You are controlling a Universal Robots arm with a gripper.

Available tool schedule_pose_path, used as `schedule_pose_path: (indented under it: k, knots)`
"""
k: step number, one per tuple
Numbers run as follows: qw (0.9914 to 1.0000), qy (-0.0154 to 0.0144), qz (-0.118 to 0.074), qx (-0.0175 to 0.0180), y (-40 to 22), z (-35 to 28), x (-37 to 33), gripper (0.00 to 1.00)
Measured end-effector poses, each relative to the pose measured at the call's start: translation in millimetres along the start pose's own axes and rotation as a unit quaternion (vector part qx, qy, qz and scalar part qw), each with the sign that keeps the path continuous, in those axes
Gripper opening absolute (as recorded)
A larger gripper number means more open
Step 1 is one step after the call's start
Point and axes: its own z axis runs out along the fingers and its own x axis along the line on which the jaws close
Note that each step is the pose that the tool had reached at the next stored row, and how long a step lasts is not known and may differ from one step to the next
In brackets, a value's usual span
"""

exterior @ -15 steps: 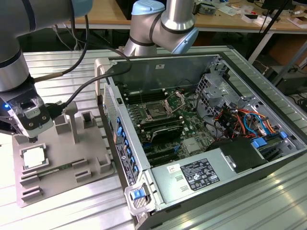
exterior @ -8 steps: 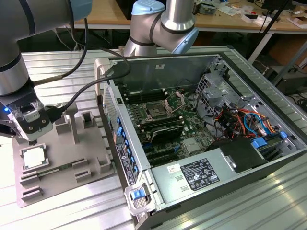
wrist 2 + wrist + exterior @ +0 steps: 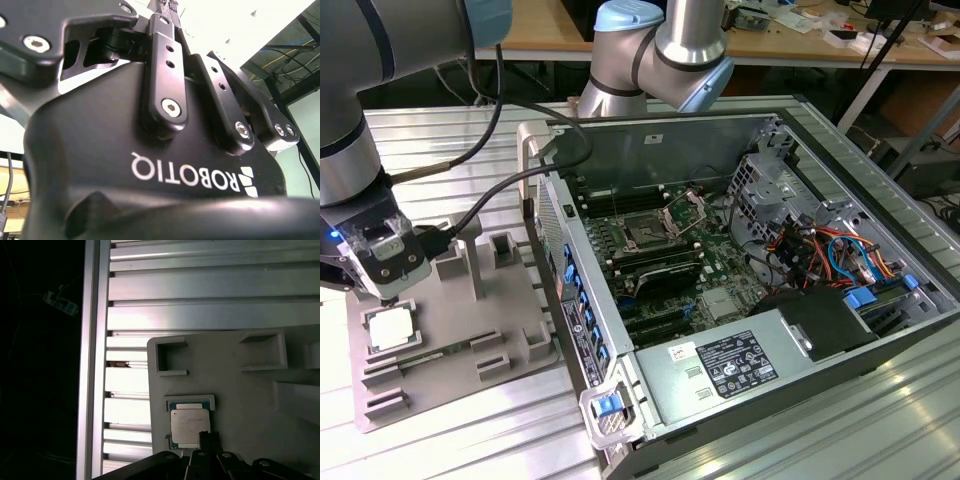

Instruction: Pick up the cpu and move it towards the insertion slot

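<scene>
The cpu is seen lying flat, pale metal top upward, in a square recess of a grey tray at the lower left of the exterior view. The hand is held directly over it, very close to the chip. Contact cannot be made out, and the hand is closed. In the first wrist view, a dark part of the hand overlaps one corner of the cpu. The tray is set on a slatted metal tabletop, just beside an open computer case. The insertion slot is seen on the board inside the case, near the frame's centre and well apart from the cpu, with its metal bracket hinged open.
</scene>
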Motion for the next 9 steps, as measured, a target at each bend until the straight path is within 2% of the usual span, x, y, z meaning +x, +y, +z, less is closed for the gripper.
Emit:
schedule_pose_path:
  k: [9]
  knots:
    - [1.00000,0.0000,0.000,0.0000,-0.1,2.5,1.4,0.11]
